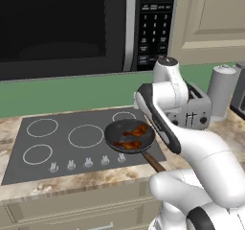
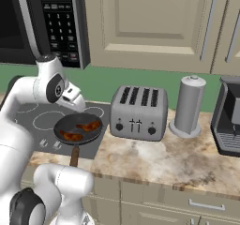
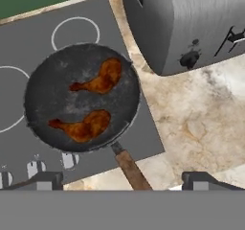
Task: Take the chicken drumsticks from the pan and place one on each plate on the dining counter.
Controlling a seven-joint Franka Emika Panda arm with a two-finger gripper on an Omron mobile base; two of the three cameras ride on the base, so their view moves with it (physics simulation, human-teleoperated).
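The black pan (image 3: 55, 97) sits on the right side of the stovetop (image 1: 57, 150), its brown wooden handle (image 3: 131, 169) pointing at the counter's front edge. Two glazed chicken drumsticks lie in it, side by side and apart: one (image 3: 100, 78) toward the far side, the other (image 3: 86, 126) nearer the handle. They also show in the base views (image 1: 136, 131) (image 2: 71, 136). My gripper (image 3: 124, 180) hangs above the pan's handle side, open wide, holding nothing; in the right base view the gripper (image 2: 76, 102) is just over the pan (image 2: 70, 124). The plates and dining counter are out of view.
A silver toaster (image 2: 138, 112) stands right of the stove, close to the pan. Further right are a grey canister (image 2: 189, 106) and a dark coffee machine (image 2: 228, 118). A microwave (image 1: 67, 28) hangs above the stove. Marbled countertop (image 2: 164, 158) lies in front of the toaster.
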